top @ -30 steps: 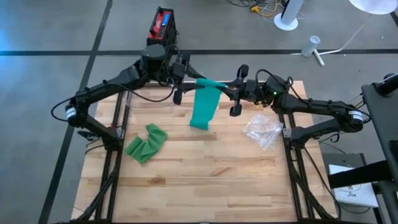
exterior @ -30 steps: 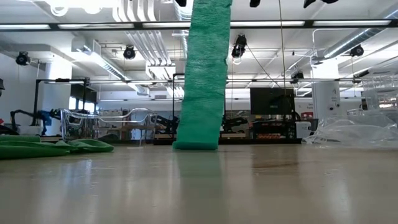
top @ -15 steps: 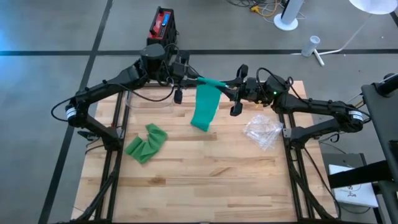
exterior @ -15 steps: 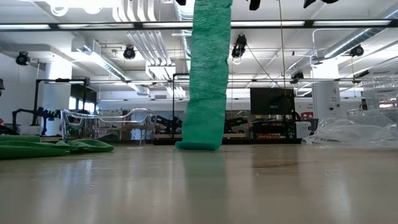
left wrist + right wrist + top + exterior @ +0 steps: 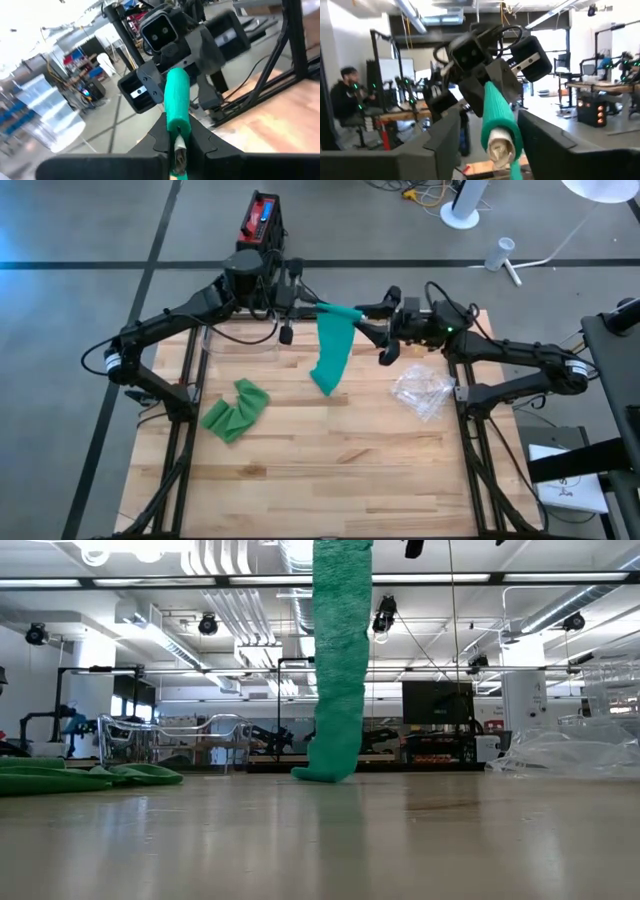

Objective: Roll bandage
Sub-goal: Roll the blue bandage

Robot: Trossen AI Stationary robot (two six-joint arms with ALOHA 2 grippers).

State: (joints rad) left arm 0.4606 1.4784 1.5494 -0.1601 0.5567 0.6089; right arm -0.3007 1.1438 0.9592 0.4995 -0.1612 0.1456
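A green bandage roll (image 5: 338,311) hangs level above the table's far middle. Its loose strip (image 5: 338,660) drops straight down, and the strip's lower end (image 5: 324,772) rests on the wood. My left gripper (image 5: 300,305) is shut on the roll's left end. My right gripper (image 5: 487,125) is open at the other end; its fingers stand on either side of the roll's core end (image 5: 498,143) with a gap on each side. A second green bandage (image 5: 236,409) lies crumpled on the table's left part. My left gripper pinches the roll's left end (image 5: 177,131) between its two fingers, where the pale core (image 5: 179,151) shows. The fingers come level from the table's left and lie along the roll. The roll is lifted clear and level, with the strip hanging below it.
A crumpled clear plastic bag (image 5: 421,390) lies on the right part of the table. A clear container (image 5: 232,340) stands at the far left under the left arm. The near half of the wooden table (image 5: 330,480) holds nothing. A person sits in the room beyond (image 5: 345,97).
My left gripper has shut on the roll's left end. My right gripper has opened, let go of the roll and drawn back a little toward the table's right edge. The hanging strip has narrowed and twisted, and its lower end has slid slightly right.
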